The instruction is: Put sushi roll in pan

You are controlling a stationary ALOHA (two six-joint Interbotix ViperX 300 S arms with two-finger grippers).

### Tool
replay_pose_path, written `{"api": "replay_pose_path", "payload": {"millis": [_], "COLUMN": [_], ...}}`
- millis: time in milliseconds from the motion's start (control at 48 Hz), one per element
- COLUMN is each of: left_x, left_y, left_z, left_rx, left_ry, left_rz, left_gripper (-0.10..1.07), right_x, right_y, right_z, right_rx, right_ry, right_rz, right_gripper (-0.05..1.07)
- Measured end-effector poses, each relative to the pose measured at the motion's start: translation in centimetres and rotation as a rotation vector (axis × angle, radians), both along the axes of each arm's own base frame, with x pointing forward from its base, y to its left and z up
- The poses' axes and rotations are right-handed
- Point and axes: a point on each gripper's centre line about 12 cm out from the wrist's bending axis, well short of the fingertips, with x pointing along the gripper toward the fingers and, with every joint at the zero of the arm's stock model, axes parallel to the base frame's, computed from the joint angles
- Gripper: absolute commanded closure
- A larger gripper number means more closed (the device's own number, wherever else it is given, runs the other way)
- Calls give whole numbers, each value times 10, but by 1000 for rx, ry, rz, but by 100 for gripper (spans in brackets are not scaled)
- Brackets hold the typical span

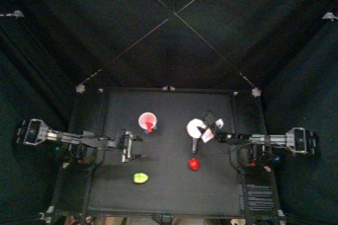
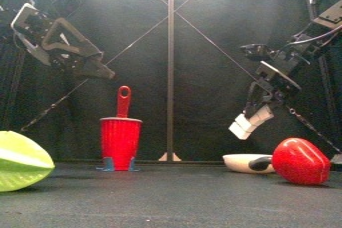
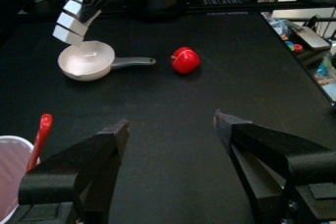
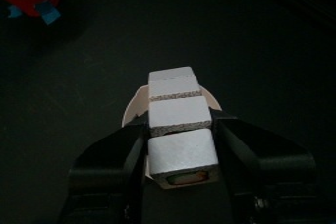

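Observation:
My right gripper (image 4: 182, 159) is shut on the sushi roll (image 4: 179, 120), a whitish block with a dark band. It holds the roll in the air just above the pan (image 2: 247, 161), a small white dish with a handle. In the right wrist view the pan's rim (image 4: 136, 105) peeks out behind the roll. The top view shows the right gripper (image 1: 211, 125) at the pan's (image 1: 196, 127) right edge. The left wrist view shows the roll (image 3: 73, 17) hanging over the pan (image 3: 88, 59). My left gripper (image 3: 171, 154) is open and empty at the table's left.
A pink-red cup with a red utensil in it stands left of the pan. A red blob (image 2: 301, 161) lies in front of the pan at the right. A yellow-green blob (image 2: 20, 162) lies at the front left.

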Motion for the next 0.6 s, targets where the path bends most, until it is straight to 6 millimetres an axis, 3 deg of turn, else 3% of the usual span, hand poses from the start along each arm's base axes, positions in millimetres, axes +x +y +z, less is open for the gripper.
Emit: {"api": "replay_pose_path", "payload": {"millis": [396, 604], "left_x": [-1, -1], "left_y": [0, 0], "left_z": [-2, -2], "left_rx": [0, 0], "left_ry": [5, 6], "left_rz": [2, 2], "left_gripper": [-3, -3], "right_x": [10, 12], "right_y": [-3, -4], "right_z": [-29, -34], "right_rx": [50, 55], "right_ry": [40, 59], "right_rz": [2, -2], "right_gripper": [36, 36]}}
